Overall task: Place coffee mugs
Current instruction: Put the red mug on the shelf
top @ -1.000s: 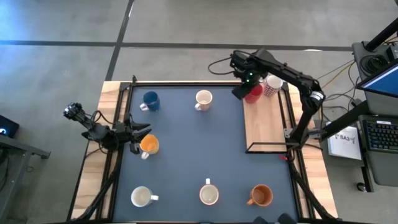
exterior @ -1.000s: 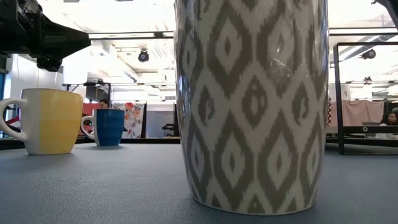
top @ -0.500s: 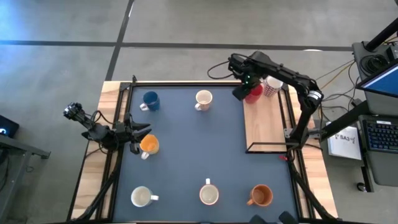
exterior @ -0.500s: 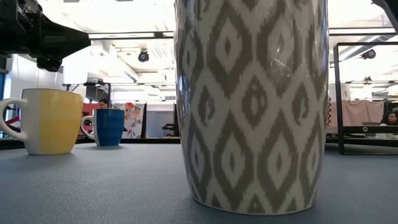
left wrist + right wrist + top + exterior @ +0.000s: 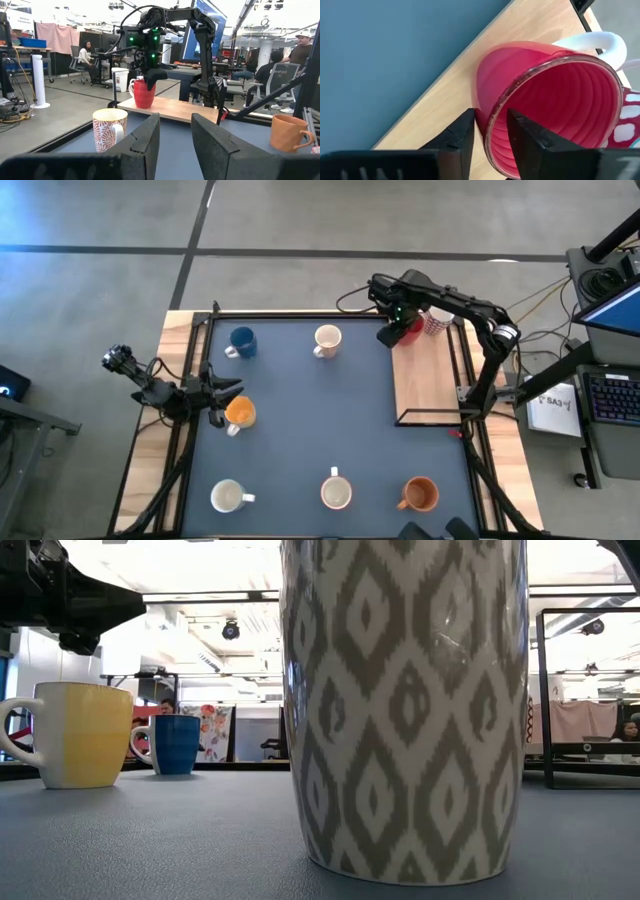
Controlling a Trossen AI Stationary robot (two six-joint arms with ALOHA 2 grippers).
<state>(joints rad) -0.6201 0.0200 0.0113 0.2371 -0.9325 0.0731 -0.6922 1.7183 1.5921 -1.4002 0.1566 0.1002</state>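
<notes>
A red mug (image 5: 409,332) stands on the wooden board (image 5: 425,385) at the table's far right, next to a white patterned mug (image 5: 435,320). My right gripper (image 5: 490,127) points down over the red mug's rim and is closing on it. My left gripper (image 5: 230,392) hangs open at the left edge, just beside an orange-yellow mug (image 5: 240,413) that rests on its base. Blue (image 5: 242,342), white (image 5: 327,340), white (image 5: 228,497), white (image 5: 336,493) and orange (image 5: 420,494) mugs stand upright on the blue mat. My right gripper is closing on the red mug's wall at the rim (image 5: 492,116), on the side away from the white handle (image 5: 605,42). One finger (image 5: 462,132) is outside the mug and one (image 5: 527,137) inside. The fingers come from above, pointing down. The mug's base (image 5: 144,105) looks set on the board.
A black frame (image 5: 430,420) edges the board's near end. In the low view a tall grey-patterned mug (image 5: 405,710) fills the foreground. The middle of the blue mat (image 5: 320,420) is bare. People sit in the room beyond the table.
My right arm has sunk a little toward the wooden board, its gripper staying at the red mug, which keeps its place on the board.
</notes>
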